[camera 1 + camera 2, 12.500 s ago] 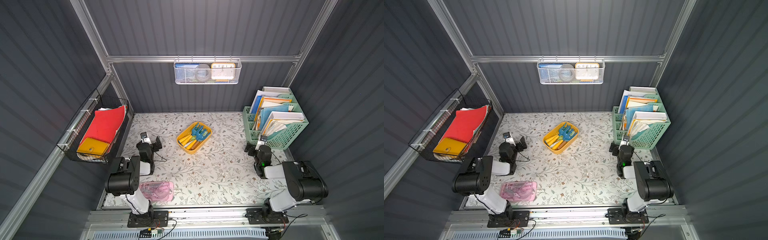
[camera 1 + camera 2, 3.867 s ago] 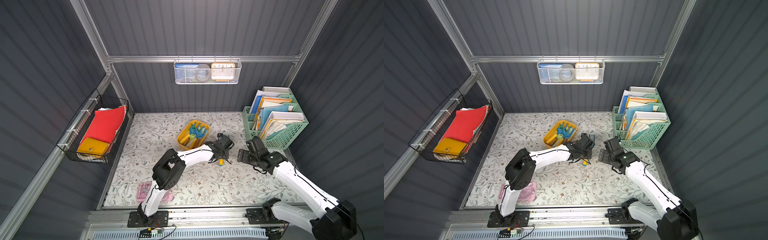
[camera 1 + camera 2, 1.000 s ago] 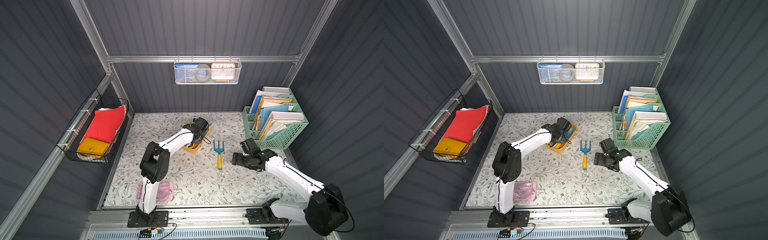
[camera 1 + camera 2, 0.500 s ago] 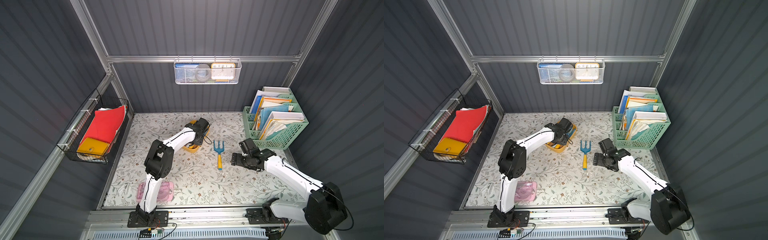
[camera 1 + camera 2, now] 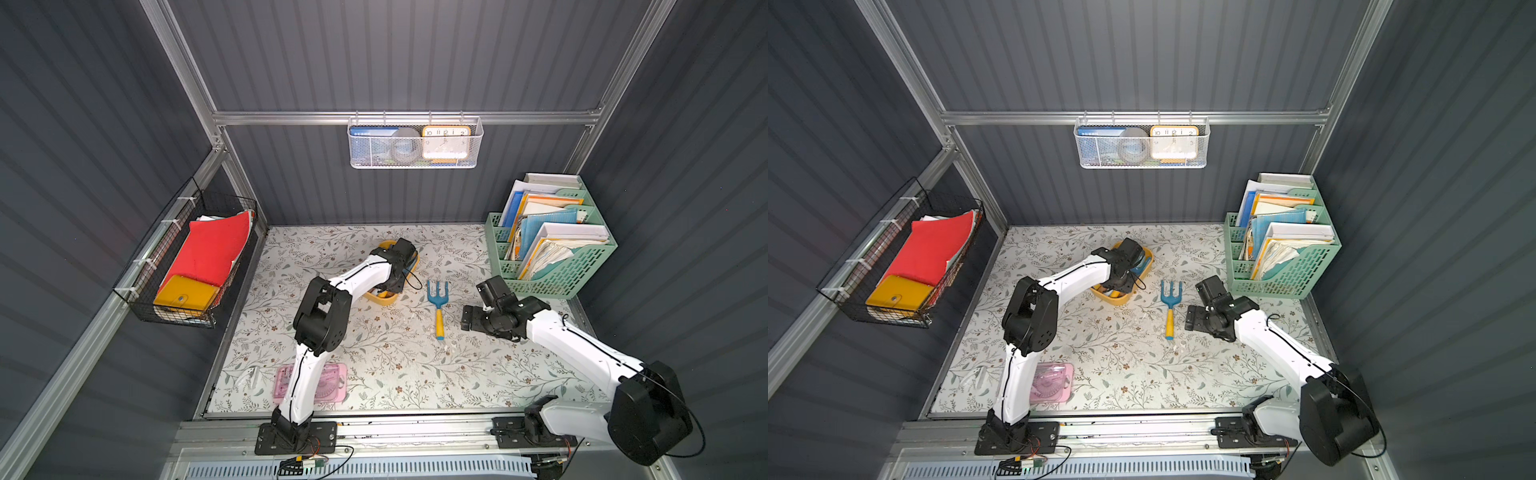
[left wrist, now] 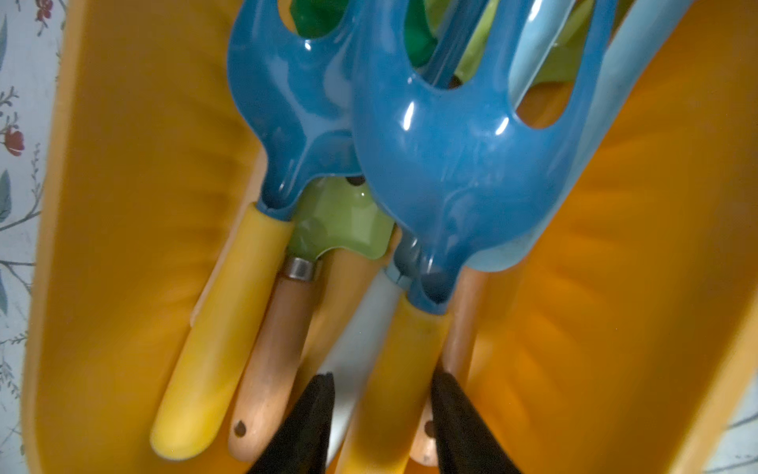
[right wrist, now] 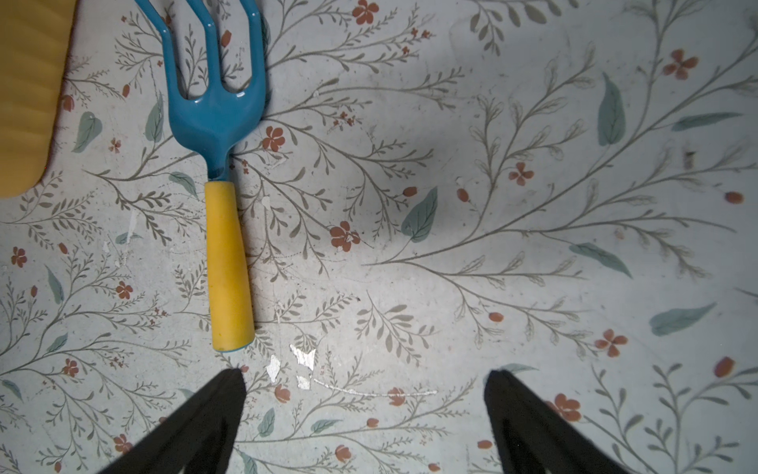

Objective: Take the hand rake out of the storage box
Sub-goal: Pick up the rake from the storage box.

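On the bench [image 5: 374,353], beside the yellow storage box [image 6: 115,184], the hand rake [image 5: 438,307] now lay out, job likely done, yet the left claw [image 6: 381,374] had gone back in, open around another rake's handle [image 6: 410,349], and the right claw [image 7: 363,371] was open and empty.

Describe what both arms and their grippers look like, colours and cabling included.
The left arm and right arm share white tubular links, bulky black joint housings and thin black cables running along the outside. The left gripper and right gripper each end in two matte black fingers tapering to narrow tips. No markings show.
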Action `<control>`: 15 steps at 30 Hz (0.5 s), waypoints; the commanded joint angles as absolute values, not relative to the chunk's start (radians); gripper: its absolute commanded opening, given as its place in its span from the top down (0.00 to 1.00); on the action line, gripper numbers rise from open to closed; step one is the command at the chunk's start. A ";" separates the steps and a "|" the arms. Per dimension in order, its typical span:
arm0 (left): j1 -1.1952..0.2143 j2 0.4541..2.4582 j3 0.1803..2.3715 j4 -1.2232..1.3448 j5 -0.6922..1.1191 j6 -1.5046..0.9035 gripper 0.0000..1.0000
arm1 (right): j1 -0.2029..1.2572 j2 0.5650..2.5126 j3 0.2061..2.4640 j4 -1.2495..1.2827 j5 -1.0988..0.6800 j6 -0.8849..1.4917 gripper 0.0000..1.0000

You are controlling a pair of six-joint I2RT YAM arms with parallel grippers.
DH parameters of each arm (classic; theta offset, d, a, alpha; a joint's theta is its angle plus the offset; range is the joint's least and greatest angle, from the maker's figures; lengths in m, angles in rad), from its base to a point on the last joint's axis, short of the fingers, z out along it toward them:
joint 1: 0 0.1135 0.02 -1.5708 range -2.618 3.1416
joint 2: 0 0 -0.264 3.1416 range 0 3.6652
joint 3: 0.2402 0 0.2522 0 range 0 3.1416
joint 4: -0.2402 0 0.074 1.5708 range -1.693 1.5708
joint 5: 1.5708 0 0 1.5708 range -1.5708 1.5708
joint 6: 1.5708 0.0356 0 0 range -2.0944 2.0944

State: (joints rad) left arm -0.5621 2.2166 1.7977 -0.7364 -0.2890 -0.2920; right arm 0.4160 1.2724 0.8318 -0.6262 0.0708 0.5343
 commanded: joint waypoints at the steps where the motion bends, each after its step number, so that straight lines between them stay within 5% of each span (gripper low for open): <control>1: -0.555 2.239 1.818 -0.757 -0.275 -0.275 0.59 | 0.423 1.284 0.857 -0.628 0.068 0.536 0.04; 15: -0.555 2.251 1.845 -0.755 -0.240 -0.265 0.77 | 0.429 1.292 0.871 -0.635 0.069 0.535 0.04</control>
State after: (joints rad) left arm -0.5625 2.2345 1.8202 -0.7326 -0.2527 -0.2752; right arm 0.4229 1.2881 0.8509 -0.6235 0.0704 0.5343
